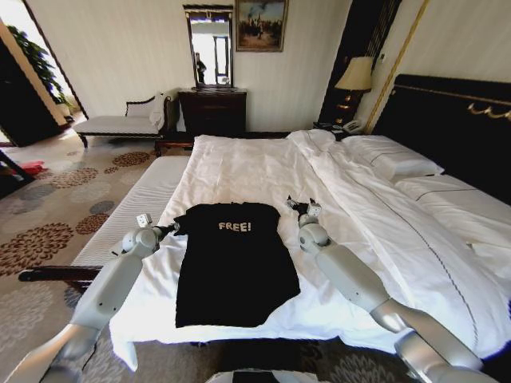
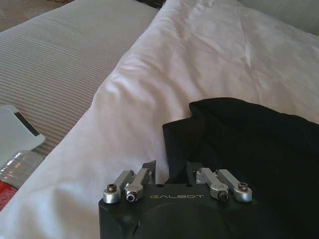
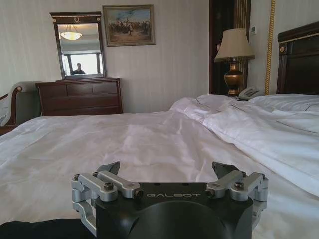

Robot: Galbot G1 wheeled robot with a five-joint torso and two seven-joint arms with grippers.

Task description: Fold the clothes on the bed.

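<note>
Where legible, "FREE!" on T-shirt (image 1: 235,263)

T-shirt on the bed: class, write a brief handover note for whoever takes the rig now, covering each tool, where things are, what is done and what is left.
Left tool: open, at the black T-shirt's left sleeve, low over the white bedding, not gripping.
Right tool: open, beside the shirt's right shoulder, over bare sheet.
T-shirt: lying flat, lettering up, near the foot edge of the bed, collar toward the far side.
Done: shirt spread out; no fold visible.
Left: all the folding, starting with a grasp on the sleeves or shoulders.
</note>
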